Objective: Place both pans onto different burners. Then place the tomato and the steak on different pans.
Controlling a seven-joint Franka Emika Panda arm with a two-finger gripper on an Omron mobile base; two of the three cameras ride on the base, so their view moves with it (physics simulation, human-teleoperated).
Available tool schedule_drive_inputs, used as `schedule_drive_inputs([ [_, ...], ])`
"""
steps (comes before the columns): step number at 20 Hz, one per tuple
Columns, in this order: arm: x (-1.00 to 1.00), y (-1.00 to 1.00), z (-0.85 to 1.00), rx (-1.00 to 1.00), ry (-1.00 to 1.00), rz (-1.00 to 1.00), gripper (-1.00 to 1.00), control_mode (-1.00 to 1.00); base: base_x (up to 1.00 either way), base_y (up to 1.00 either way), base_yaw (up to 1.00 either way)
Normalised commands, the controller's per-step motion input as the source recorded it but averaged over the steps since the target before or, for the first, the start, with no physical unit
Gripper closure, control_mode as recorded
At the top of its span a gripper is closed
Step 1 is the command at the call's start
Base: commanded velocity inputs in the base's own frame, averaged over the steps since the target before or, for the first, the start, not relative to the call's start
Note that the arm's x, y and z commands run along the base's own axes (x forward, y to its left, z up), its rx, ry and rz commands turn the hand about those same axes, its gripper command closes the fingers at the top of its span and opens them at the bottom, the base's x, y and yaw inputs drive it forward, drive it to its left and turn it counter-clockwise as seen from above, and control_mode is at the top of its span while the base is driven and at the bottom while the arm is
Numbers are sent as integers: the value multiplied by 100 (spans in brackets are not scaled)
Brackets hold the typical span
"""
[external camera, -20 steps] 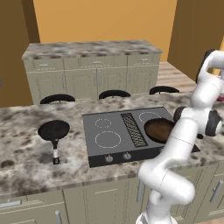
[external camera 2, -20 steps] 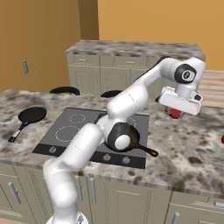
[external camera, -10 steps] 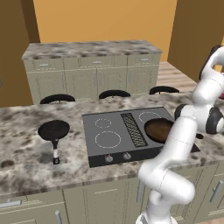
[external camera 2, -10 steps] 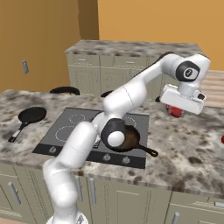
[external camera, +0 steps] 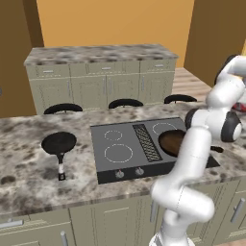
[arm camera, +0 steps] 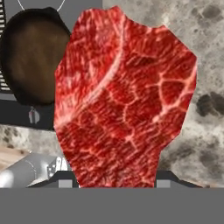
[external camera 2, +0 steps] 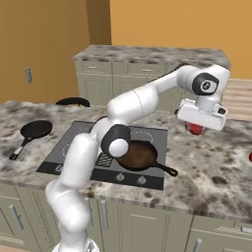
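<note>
the gripper (external camera 2: 197,127), closed on the flat red-pink raw steak (arm camera: 124,98), has swung further out over the counter's right side; the brown-lined round pan (external camera 2: 138,153) waits on the cooktop's right burner.

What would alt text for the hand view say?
A marbled raw steak held between the gripper fingers hangs above speckled granite counter. The brown pan sits on the dark cooktop at upper left.

Lighting was even and bright, flat as rendered scenes are, with faint soft shadows. Both base views looked slightly soft; the hand view's steak (arm camera: 127,100) was sharp.
</note>
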Motion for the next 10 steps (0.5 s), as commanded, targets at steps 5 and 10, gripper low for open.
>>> schedule_drive_inputs([
  [5, -34, 100, 0, -21, -1, 0, 100, -100, 0, 0, 0],
  [10, -22, 95, -29, -16, -3, 2, 100, -100, 0, 0, 0],
])
